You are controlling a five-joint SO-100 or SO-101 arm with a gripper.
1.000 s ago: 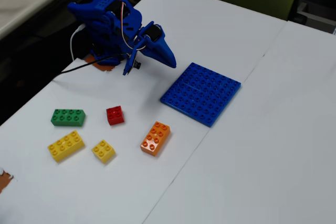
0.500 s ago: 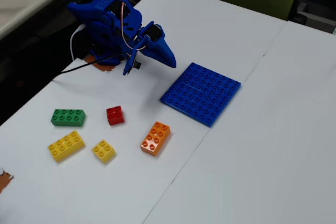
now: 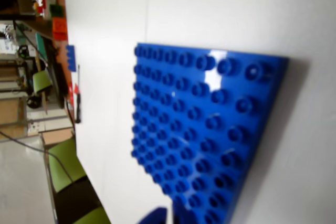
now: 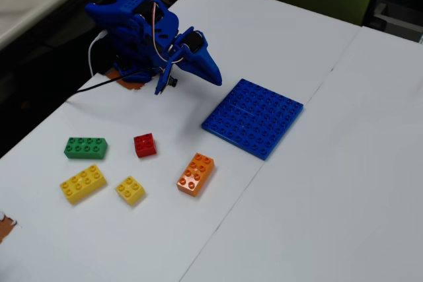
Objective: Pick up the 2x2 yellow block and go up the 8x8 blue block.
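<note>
From the wrist camera, the 8x8 blue block [image 3: 205, 135] fills about a quarter of the picture, flat on the white counter [image 3: 220, 9]; only a blue sliver of the arm shows at the bottom edge.

From the fixed camera, the blue arm [image 4: 142, 31] sits folded at the counter's back left, its fingers [image 4: 198, 63] pointing toward the baseplate, gap impossible to judge, holding nothing. The 2x2 yellow block [image 4: 130, 189] lies at the front, between a longer yellow brick [image 4: 83, 183] and an orange brick [image 4: 195, 174]. Red [image 4: 145, 144] and green [image 4: 86, 147] bricks sit behind. No writing is legible.
</note>
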